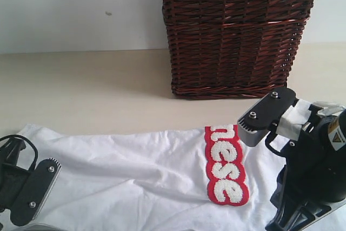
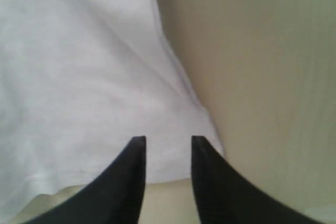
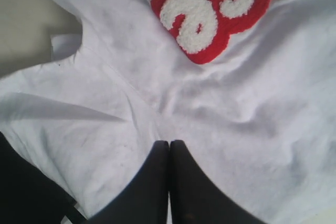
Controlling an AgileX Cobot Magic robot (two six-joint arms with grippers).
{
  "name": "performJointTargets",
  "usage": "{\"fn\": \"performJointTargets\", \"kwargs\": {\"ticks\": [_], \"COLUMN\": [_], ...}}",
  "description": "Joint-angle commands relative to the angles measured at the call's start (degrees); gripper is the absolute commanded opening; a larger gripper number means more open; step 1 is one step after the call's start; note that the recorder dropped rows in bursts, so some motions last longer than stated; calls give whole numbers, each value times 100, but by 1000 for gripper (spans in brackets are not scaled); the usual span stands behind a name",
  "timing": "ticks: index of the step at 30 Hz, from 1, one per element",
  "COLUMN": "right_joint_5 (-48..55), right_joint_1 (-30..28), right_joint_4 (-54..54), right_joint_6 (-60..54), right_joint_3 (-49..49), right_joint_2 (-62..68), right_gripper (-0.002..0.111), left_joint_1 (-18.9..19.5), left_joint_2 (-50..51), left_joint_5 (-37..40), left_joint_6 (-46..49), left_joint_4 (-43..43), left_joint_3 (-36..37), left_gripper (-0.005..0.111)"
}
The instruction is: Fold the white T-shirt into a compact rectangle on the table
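Exterior view: the white T-shirt (image 1: 135, 171) lies spread flat across the near part of the table (image 1: 81, 90). Its far edge runs left to right, and a broad band of bare table lies beyond it up to the wall (image 1: 70, 9). That band is open room on my left side.

On my right, the dark wicker basket (image 1: 238, 36) stands on the table against the wall. It is near the top end of the red-outlined lettering (image 1: 227, 166), with a strip of bare table between them. It is the only tall thing standing in the way there. My right arm (image 1: 313, 171) hangs over the shirt's right part and hides it.

Left wrist view: my left claw (image 2: 168, 139) is spread, with a clear gap between the tips and nothing caught in it. It sits over a corner of the shirt, and bare table lies just past the shirt's edge.

Right wrist view: my right claw (image 3: 169, 142) is pressed together, tips down at the wrinkled white cloth close to the lettering. I cannot tell whether fabric is caught between them.

Count: one T-shirt, one strip of lettering, one basket, two claws.
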Motion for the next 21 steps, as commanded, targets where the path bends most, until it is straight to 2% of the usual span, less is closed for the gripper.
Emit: {"fn": "performJointTargets", "kwargs": {"ticks": [1, 4, 6, 8, 10, 16, 19, 21], "right_joint_5": [5, 5, 5, 5, 5, 5, 5, 3], "right_joint_1": [-20, -20, -20, -20, -20, -20, -20, -20], "right_joint_4": [9, 9, 9, 9, 9, 9, 9, 9], "right_joint_6": [-41, -41, -41, -41, -41, -41, -41, -31], "right_joint_3": [-5, -5, -5, -5, -5, -5, -5, -5], "right_joint_2": [-59, -59, -59, -59, -59, -59, -59, -59], "right_gripper": [0, 0, 0, 0, 0, 0, 0, 0], "left_joint_1": [-30, -6, 102, 265, 518, 1131, 1295, 1356], "left_joint_2": [-31, -107, -142, -95, 37, 775, 1155, 1456], "left_joint_5": [-456, -1009, -1561, -2023, -2500, -2812, -3100, -3215], "left_joint_6": [-120, -1276, -2282, -2977, -3500, -3751, -3751, -3694], "left_joint_4": [208, 1031, 1495, 1665, 1745, 1859, 1874, 1936], "left_joint_3": [27, 27, 27, 27, 1, -414, -619, -766], "left_gripper": [56, 54, 46, 41, 39, 47, 46, 41]}}
